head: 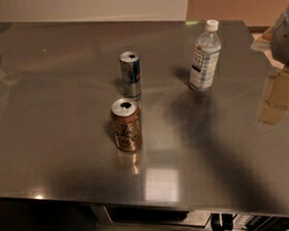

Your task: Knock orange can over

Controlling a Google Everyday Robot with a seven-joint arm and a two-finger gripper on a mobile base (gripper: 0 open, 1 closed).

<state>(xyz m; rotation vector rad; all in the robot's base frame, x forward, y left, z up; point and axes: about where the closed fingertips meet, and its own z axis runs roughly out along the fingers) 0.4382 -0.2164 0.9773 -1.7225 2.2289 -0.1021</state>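
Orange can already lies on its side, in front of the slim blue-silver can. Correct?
No: the camera view shows the orange can standing upright, in front of the slim blue-silver can. The gripper is at the right edge, away from it.

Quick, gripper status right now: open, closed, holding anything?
Gripper: cut off at the upper right edge of the view, well away from the orange can, which stands upright; it is open.

The orange can (pixel 126 125), near the table's front edge, bears dark cursive lettering that seems to begin "La", the bottle (pixel 204 56) label's print is unreadable, and the gripper (pixel 286 34) sits by the back right corner.
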